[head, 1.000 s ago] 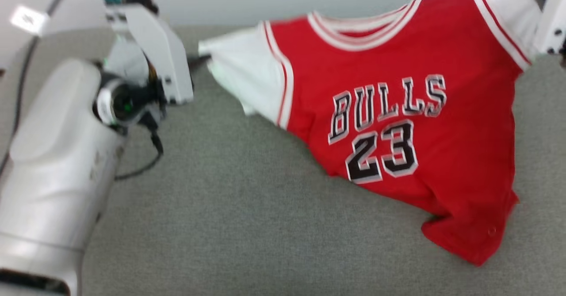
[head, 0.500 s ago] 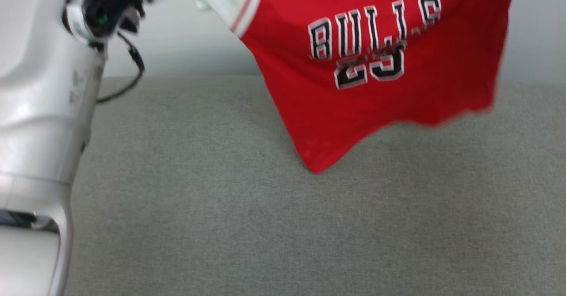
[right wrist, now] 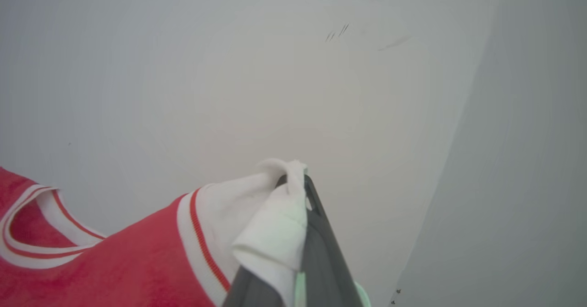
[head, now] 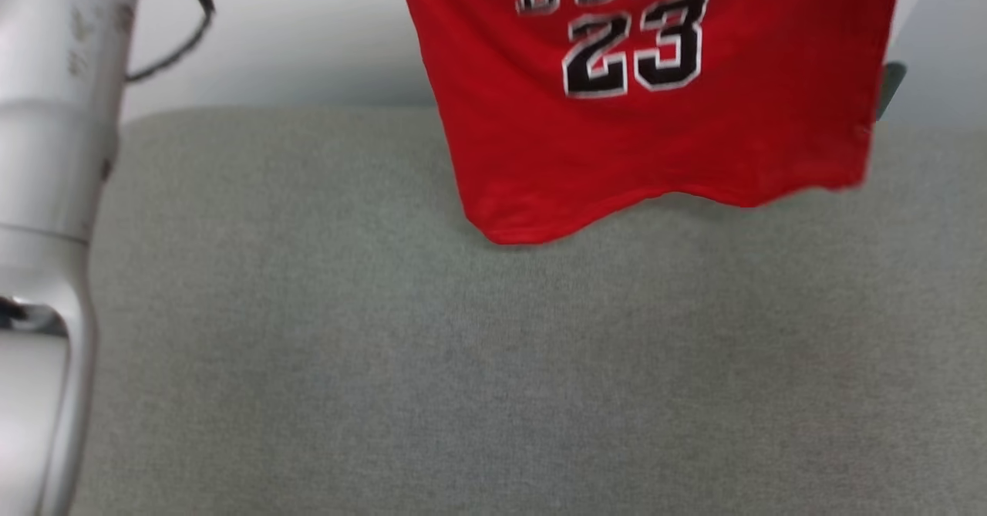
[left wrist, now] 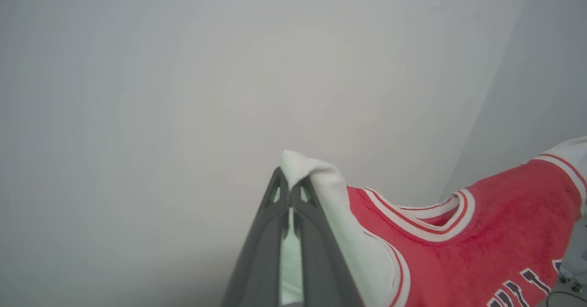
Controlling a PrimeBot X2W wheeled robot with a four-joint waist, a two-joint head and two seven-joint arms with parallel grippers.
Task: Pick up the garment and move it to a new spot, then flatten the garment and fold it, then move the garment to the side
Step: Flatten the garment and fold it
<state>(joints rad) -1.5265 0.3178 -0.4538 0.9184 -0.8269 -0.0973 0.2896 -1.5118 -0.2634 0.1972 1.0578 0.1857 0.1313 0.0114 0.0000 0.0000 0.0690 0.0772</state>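
The garment (head: pixel 655 138), a red jersey with black-and-white "23", hangs in the air above the grey cushion, its hem just over the back edge. In the left wrist view my left gripper (left wrist: pixel 290 185) is shut on the white sleeve of the garment (left wrist: pixel 458 261), with the striped neckline beside it. In the right wrist view my right gripper (right wrist: pixel 296 181) is shut on the other white sleeve of the garment (right wrist: pixel 137 261), cloth draped over its fingers. The jersey's top is cut off in the head view.
A wide grey fabric surface (head: pixel 463 362) spreads below the jersey. My pale left forearm (head: pixel 46 192) with a black cable stands at the head view's left edge. A pale wall (head: pixel 293 38) lies behind.
The jersey has been lifted off the grey surface and now hangs free. The head view has also shifted, so the jersey's top and both grippers have left its frame.
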